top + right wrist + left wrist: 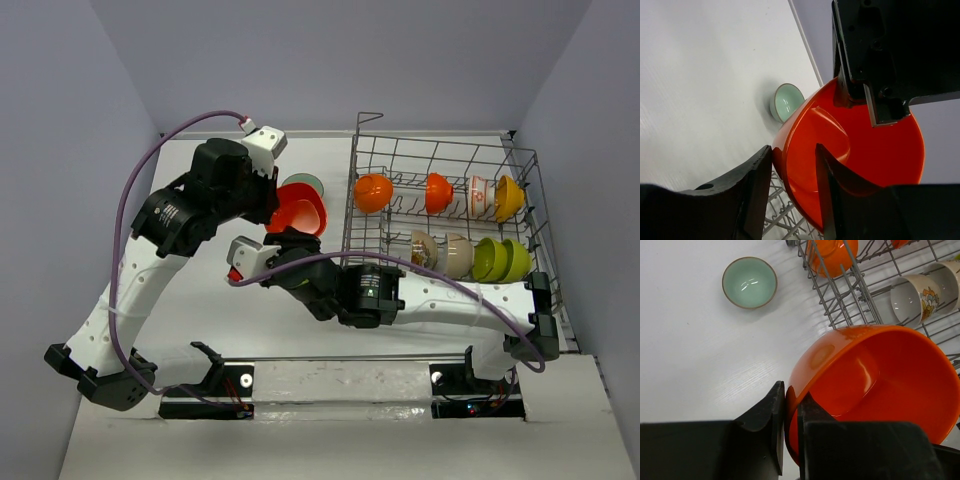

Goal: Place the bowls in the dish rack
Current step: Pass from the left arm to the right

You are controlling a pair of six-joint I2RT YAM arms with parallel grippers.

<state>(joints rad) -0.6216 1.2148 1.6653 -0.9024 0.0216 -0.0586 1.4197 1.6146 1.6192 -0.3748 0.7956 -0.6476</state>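
A large red-orange bowl [300, 211] hangs tilted in the air just left of the dish rack [351, 200]. My left gripper [276, 200] is shut on its rim [791, 390], one finger inside and one outside the bowl [880, 375]. My right gripper [288, 238] is open, and its jaws [794, 150] straddle the opposite rim of the same bowl [865, 150] with a gap left. A small pale teal bowl [306, 181] sits upright on the table behind it and also shows in the left wrist view [749, 282] and the right wrist view [786, 101].
The rack holds several bowls on edge: two orange-red [372, 192], a white one with red pattern [480, 197], a yellow-orange one [508, 198], a flowered one [423, 250], a beige one [458, 255] and two lime green [500, 260]. Bare table lies far under the held bowl.
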